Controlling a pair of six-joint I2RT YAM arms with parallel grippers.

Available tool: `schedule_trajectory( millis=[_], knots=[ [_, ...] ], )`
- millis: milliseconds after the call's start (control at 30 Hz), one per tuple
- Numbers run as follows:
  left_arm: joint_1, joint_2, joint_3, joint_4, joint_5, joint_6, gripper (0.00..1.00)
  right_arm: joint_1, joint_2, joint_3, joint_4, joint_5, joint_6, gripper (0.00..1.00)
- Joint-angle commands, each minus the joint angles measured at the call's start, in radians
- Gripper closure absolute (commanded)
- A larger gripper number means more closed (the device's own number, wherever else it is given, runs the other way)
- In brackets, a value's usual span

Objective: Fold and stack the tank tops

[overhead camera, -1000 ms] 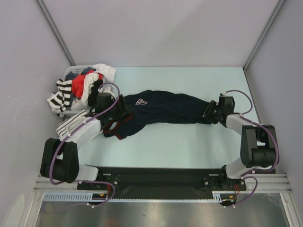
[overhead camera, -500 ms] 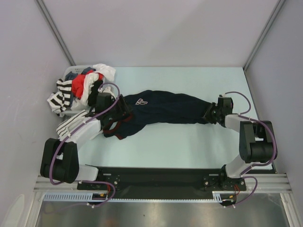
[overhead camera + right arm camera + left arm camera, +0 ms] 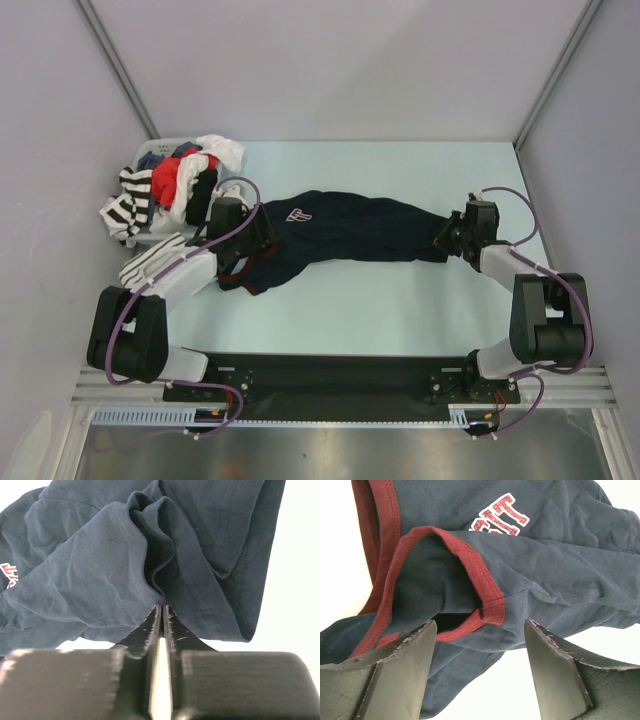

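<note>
Right jaws pinch the navy jersey; left jaws stand open over it

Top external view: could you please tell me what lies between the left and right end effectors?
The navy tank top fills that stretch, running from the left end effector to the right end effector, as that view shows.

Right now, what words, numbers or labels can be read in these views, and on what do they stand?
Chest print on the navy tank top: red, white-edged block characters, partly folded and cut off by the frame; not readable.
No other text is visible.
</note>
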Motion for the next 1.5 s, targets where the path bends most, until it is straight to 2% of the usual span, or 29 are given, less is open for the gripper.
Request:
schedule_trajectory(
  millis=[0,33,233,400,433,467,533,700,1167,1467],
  knots=[
    [-0.014,0.002,0.046,-0.001,-0.026,0.026,0.24,-0.002,-0.014,0.009,0.005,0.003,-0.015,0.95],
    [-0.013,0.002,0.047,-0.001,-0.026,0.026,0.24,-0.002,-0.013,0.008,0.007,-0.003,-0.014,1.00],
    [-0.019,0.017,0.049,-0.001,-0.029,0.026,0.24,-0.002,-0.011,0.003,0.018,-0.012,-0.008,1.00],
    [-0.020,0.047,0.047,-0.006,-0.041,0.027,0.25,-0.002,0.006,0.001,0.021,-0.025,-0.005,0.82],
    [-0.019,0.051,0.049,-0.006,-0.043,0.030,0.25,-0.002,0.007,0.000,0.021,-0.031,-0.005,0.77],
    [-0.020,0.060,0.050,-0.004,-0.052,0.032,0.25,-0.002,0.006,-0.005,0.024,-0.032,-0.005,0.66],
    [-0.020,0.071,0.053,-0.003,-0.060,0.032,0.25,-0.002,0.004,-0.018,0.033,-0.034,0.001,0.62],
    [-0.023,0.096,0.061,0.030,-0.027,0.009,0.30,-0.002,0.027,-0.031,0.054,-0.052,0.006,0.63],
    [-0.029,-0.028,0.049,-0.007,-0.049,0.007,0.29,-0.002,0.058,-0.037,0.062,-0.058,0.011,0.56],
    [-0.029,-0.048,0.061,-0.029,-0.061,0.015,0.29,-0.002,0.096,-0.039,0.050,-0.029,-0.003,0.56]
  ],
)
